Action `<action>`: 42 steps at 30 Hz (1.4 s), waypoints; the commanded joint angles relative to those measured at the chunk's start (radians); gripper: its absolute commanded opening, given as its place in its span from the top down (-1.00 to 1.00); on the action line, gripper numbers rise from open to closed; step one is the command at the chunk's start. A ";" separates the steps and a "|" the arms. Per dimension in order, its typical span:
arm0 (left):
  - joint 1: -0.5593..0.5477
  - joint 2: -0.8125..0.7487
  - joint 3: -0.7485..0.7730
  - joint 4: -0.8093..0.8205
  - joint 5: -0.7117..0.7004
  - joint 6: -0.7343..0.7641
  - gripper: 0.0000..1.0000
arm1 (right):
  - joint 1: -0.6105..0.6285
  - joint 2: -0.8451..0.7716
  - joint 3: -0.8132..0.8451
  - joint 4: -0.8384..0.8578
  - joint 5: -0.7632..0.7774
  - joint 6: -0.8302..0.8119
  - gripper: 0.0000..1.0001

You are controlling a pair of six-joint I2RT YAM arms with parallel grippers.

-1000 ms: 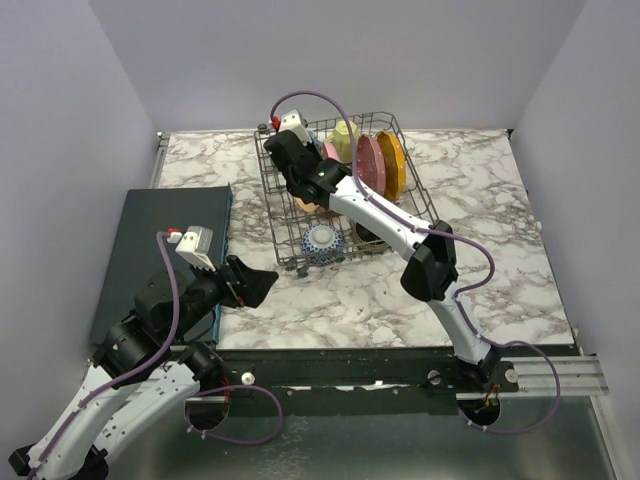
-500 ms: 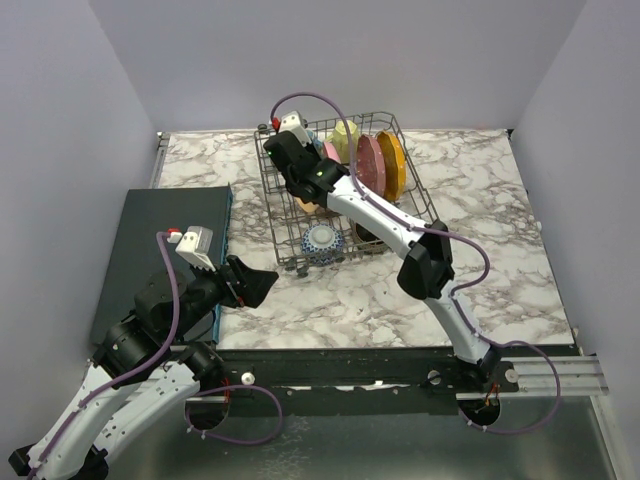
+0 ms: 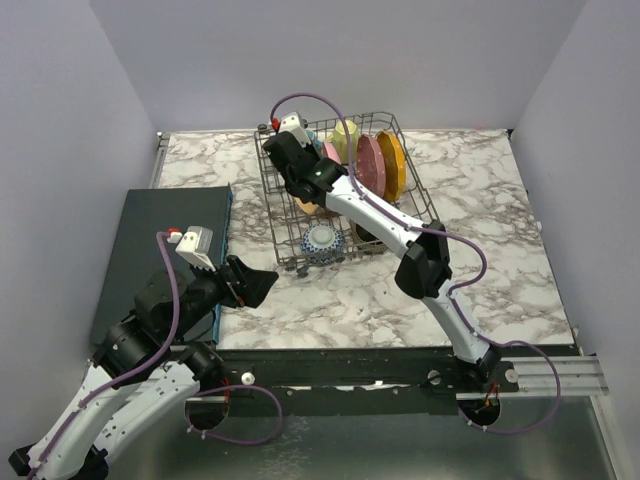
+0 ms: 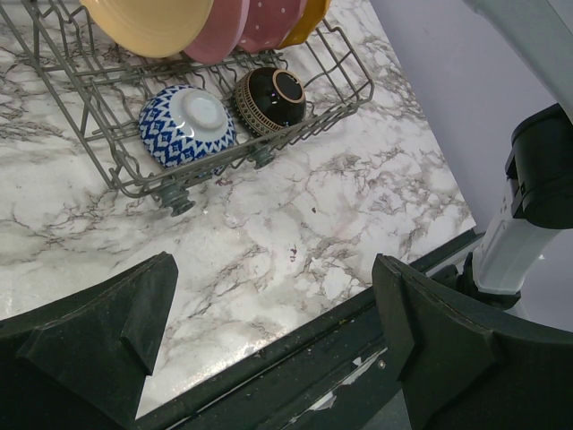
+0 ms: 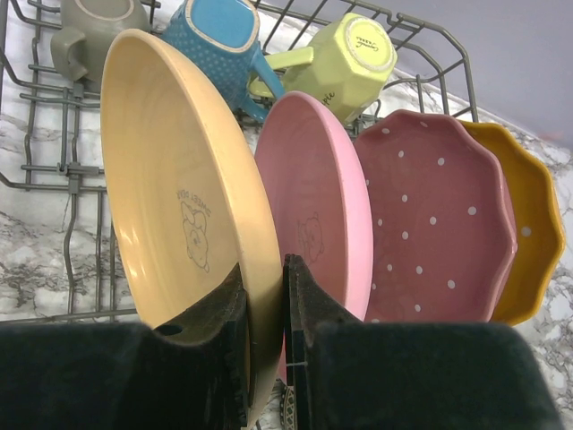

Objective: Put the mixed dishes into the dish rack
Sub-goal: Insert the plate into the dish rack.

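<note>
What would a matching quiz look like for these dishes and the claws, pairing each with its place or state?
Things
1. pale yellow plate
2. blue patterned bowl
3. dotted pink plate
4. left claw

Places or states
A. open, holding nothing
B. pinched at its rim by the right claw
C. lying beside the dark bowl at the near end of the rack
D. standing between the plain pink plate and the orange plate

Pairs: 1-B, 2-C, 3-D, 4-A
</note>
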 commanded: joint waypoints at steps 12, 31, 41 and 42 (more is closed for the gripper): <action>0.002 -0.010 -0.009 0.022 0.017 0.015 -0.97 | -0.005 0.065 0.064 -0.059 0.004 0.036 0.97; 0.002 -0.008 -0.009 0.023 0.015 0.016 -0.97 | 0.003 0.109 0.068 -0.111 -0.035 0.076 0.99; 0.003 -0.003 -0.009 0.023 0.017 0.017 -0.97 | 0.023 0.121 0.067 -0.103 -0.040 0.076 0.86; 0.002 -0.003 -0.009 0.023 0.017 0.017 -0.97 | 0.024 0.120 0.067 -0.104 -0.039 0.077 0.83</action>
